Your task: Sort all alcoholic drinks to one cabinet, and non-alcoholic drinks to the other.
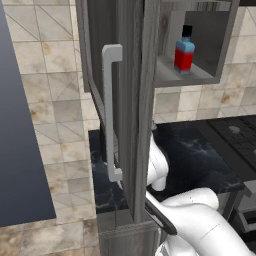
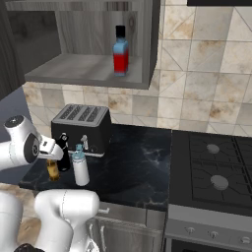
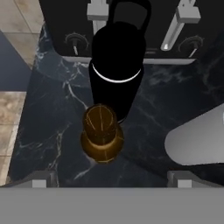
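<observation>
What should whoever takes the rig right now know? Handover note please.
Pincer: open, above the slim amber-brown glass beer bottle, holding nothing.
Done: squat red bottle with blue shoulders and black cap stands in the open dark grey wood-grain wall cabinet.
Left: beer bottle, small all-black bottle and white cylindrical bottle with teal lid all on the black marble counter by the black toaster.

Left base view sits behind my arm, close against the open cabinet door (image 1: 131,100), facing forward. Right base view looks down over the counter (image 2: 142,167) and stove (image 2: 216,177). Both catch the red bottle (image 1: 184,52) on the shelf. My hand view looks steeply down, close over the amber bottle (image 3: 101,135).
</observation>
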You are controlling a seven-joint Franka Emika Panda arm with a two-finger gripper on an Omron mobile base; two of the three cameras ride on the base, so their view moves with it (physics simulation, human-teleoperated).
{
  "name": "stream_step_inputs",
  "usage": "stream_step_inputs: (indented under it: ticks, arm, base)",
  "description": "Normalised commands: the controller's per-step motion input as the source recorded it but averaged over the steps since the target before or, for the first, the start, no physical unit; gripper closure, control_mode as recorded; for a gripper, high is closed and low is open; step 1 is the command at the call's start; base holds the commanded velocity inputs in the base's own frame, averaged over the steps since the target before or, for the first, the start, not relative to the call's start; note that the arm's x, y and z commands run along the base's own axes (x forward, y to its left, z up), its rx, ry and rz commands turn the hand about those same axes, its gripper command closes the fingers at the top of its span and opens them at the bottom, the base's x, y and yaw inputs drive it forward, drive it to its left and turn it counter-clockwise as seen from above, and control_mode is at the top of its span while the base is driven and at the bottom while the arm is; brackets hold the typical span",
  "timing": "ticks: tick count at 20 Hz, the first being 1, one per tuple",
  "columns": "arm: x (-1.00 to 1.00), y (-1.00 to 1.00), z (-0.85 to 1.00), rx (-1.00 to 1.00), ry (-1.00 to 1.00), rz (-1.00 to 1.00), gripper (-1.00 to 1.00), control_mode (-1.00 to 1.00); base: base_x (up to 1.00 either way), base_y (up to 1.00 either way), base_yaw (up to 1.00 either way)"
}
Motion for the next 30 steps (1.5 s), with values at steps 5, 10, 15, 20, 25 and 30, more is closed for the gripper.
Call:
stream_step_inputs:
  ticks: [5, 10, 15, 20, 25, 30]
  arm:
    - [0.16, 0.13, -0.08, 0.0, 0.0, 0.0, -1.0, -1.0]
    - [0.17, 0.12, -0.03, 0.0, 0.0, 0.0, -1.0, -1.0]
    - [0.08, 0.01, -0.05, 0.0, 0.0, 0.0, -1.0, -1.0]
    - [0.0, 0.0, -0.12, 0.0, 0.0, 0.0, -1.0, -1.0]
    - [0.02, 0.0, -0.13, 0.0, 0.0, 0.0, -1.0, -1.0]
    - [0.05, 0.0, -0.04, 0.0, 0.0, 0.0, -1.0, -1.0]
  base:
    - [0.0, 0.0, 0.0]
    - [0.0, 0.0, 0.0]
    - [0.0, 0.0, 0.0]
    - [0.0, 0.0, 0.0]
    - [0.0, 0.0, 0.0]
    - [0.0, 0.0, 0.0]
